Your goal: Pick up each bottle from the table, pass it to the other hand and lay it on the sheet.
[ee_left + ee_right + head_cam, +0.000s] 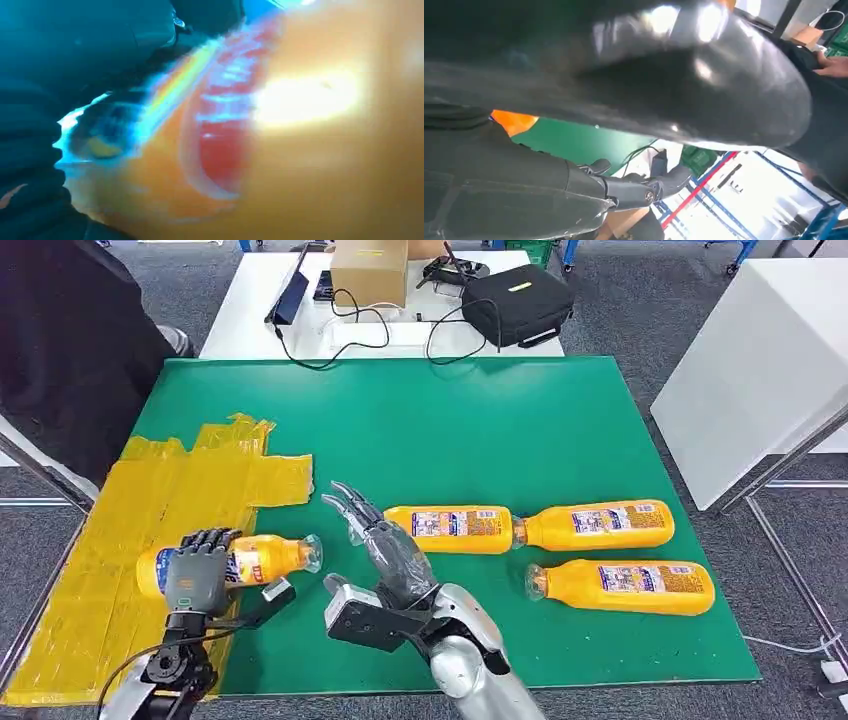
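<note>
Orange bottle (262, 559): grasped by left hand (197, 573), partly off yellow sheet (120, 540).
Right hand (385, 545): released, empty.
Risk: bottle may roll onto green.

On your green table mat (420, 430), the crinkled yellow tape sheet (130, 530) lies at the left edge. Your left hand (196, 575) grips an orange plastic bottle (262, 558) lying at the sheet's right border, cap toward centre. Your right hand (385, 545) hangs just beside it, fingers apart. Three more orange bottles (450, 529) (598, 525) (625, 587) lie to the right. Behind the mat, a white desk (250, 300) carries a cardboard box (370, 270) and black case (518, 302).
</note>
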You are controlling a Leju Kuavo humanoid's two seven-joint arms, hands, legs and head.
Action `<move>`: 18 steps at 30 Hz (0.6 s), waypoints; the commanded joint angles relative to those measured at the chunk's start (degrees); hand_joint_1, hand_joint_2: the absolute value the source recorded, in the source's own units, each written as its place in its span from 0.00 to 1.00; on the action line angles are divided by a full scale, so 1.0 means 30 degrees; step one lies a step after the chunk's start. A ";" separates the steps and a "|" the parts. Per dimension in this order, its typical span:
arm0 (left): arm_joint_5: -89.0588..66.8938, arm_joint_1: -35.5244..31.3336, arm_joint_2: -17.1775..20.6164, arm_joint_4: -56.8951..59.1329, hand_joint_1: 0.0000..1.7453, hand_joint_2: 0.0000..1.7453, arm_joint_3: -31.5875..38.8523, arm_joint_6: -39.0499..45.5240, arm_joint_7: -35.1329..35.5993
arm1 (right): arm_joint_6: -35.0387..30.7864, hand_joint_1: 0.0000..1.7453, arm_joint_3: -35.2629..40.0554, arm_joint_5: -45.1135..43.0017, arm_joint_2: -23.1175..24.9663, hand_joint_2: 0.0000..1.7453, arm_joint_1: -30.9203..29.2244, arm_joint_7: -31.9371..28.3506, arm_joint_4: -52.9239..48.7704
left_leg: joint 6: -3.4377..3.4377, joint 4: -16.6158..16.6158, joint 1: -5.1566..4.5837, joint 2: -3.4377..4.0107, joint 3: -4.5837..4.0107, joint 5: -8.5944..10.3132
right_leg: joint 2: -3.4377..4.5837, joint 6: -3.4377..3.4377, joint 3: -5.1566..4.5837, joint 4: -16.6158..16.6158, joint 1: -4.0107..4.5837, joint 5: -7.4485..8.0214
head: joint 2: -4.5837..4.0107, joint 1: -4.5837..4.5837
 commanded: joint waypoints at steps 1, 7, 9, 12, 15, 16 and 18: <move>0.6481 -0.4011 -0.3064 0.7788 0.00 0.00 0.9719 0.0583 -1.0958 | -0.0941 0.00 -0.0486 0.0019 -0.0840 0.00 0.0195 -0.0234 0.1538 | 0.0020 -0.0030 0.0000 -0.0059 0.0061 0.0009 | -0.0045 -0.0031 0.0079 -0.0034 0.0004 -0.0006 | 0.0000 0.0000; 1.2433 -0.4707 -0.3945 0.6523 0.00 0.00 1.0206 0.0065 -1.5125 | -0.0994 0.00 -0.0597 0.0622 -0.0537 0.00 0.0209 -0.0153 0.1490 | 0.0018 -0.0008 -0.0006 -0.0090 0.0031 0.0017 | -0.0064 -0.0032 0.0064 -0.0011 -0.0002 -0.0013 | 0.0000 0.0007; 1.3194 -0.4615 -0.4233 0.5838 0.00 0.00 0.9501 -0.0053 -1.4775 | -0.0877 0.00 -0.0615 0.0739 -0.0526 0.00 0.0345 0.0050 0.1100 | 0.0017 -0.0001 -0.0006 -0.0071 0.0020 0.0017 | -0.0053 -0.0037 0.0044 -0.0005 -0.0001 0.0000 | 0.0000 0.0000; 1.4498 -0.4929 -0.4453 0.5702 0.00 0.00 0.9131 -0.0254 -1.4799 | -0.0662 0.00 -0.0949 0.0730 -0.0553 0.00 0.0541 0.0218 0.0933 | 0.0029 0.0010 0.0003 -0.0127 0.0052 0.0003 | -0.0109 -0.0103 0.0083 0.0000 0.0016 -0.0007 | 0.0000 0.0000; 1.6576 -0.4741 -0.4633 0.4776 0.00 0.00 0.8377 -0.0418 -1.5196 | -0.0972 0.00 -0.1632 0.1535 -0.0438 1.00 0.0332 0.0310 0.2294 | 0.0031 0.0012 0.0003 -0.0113 0.0040 0.0010 | -0.0095 -0.0094 0.0065 -0.0002 0.0017 0.0005 | 0.0000 0.0000; 1.6814 -0.4611 -0.4581 0.4653 0.00 0.00 0.8142 -0.0449 -1.5196 | -0.1063 0.00 -0.1734 0.1619 -0.0451 1.00 0.0366 0.0156 0.2470 | 0.0019 0.0002 0.0002 -0.0073 0.0025 0.0019 | -0.0063 -0.0072 0.0038 -0.0010 0.0014 0.0024 | 0.0000 0.0000; 1.6857 -0.4543 -0.4565 0.4594 0.00 0.00 0.8100 -0.0457 -1.5196 | -0.1113 0.00 -0.1732 0.1643 -0.0478 1.00 0.0409 0.0093 0.2509 | 0.0028 -0.0005 0.0003 -0.0081 0.0042 0.0015 | -0.0066 -0.0083 0.0065 -0.0024 0.0017 0.0022 | 0.0000 0.0000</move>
